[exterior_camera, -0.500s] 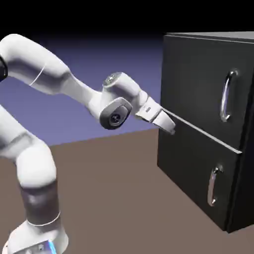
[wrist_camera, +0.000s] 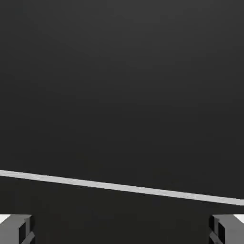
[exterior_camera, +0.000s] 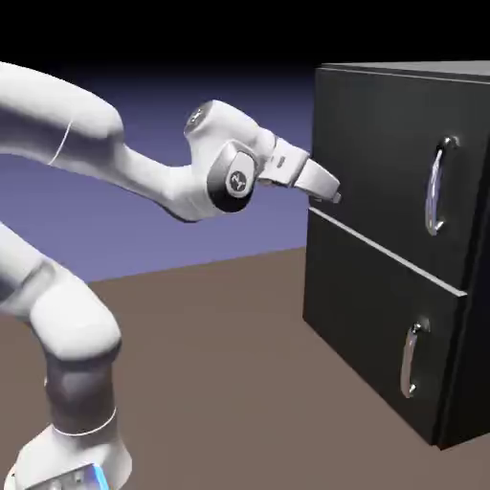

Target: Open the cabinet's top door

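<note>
The step in hand looks to be the approach: the top door [exterior_camera: 373, 163] of the cabinet [exterior_camera: 321, 273] is closed, and its handle [exterior_camera: 435, 187] stands upright toward the exterior view's right side of the panel, with nothing gripping it. The gripper [exterior_camera: 330, 198] is spread wide with nothing between its fingertips, which show far apart at the bottom corners of the hand view. In the exterior view it sits in front of the door's other side, low down, near the pale strip [exterior_camera: 383, 250] that divides this door from the lower door [exterior_camera: 359, 306], and well apart from the handle it needs. Whether the fingertips touch the black panel I cannot tell. The hand view shows only dark door surface and that same strip, running at a slant, with no handle in sight, so the hand is not lined up for a grasp. The next move, as I judge it, calls for carrying the open gripper across toward the exterior view's right and somewhat up, keeping it off the panel on the way, then setting one finger on each side of the upright bar before closing and pulling. Going in too low could bring the fingers against the strip or toward the lower door's handle [exterior_camera: 410, 359] instead
</note>
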{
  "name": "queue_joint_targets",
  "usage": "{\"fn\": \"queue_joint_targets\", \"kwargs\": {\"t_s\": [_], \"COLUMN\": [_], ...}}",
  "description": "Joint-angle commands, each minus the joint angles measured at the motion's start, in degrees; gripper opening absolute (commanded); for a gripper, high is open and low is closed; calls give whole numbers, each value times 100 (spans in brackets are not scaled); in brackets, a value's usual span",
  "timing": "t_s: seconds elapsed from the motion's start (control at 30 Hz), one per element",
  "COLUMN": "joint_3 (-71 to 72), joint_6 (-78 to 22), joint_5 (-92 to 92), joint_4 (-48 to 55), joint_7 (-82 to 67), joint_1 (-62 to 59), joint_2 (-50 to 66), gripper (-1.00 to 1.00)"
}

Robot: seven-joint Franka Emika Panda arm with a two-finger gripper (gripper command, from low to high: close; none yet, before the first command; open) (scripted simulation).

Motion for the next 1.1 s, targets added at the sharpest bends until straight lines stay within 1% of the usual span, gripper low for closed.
{"fn": "queue_joint_targets", "kwargs": {"t_s": [0.0,1.07], "joint_3": [-107,-3513], "joint_6": [-8,-272], "joint_5": [-250,-8223], "joint_4": [54,1794], "joint_7": [173,5700], "joint_1": [95,3138], "joint_2": [-39,-1288], "gripper": [100,100]}}
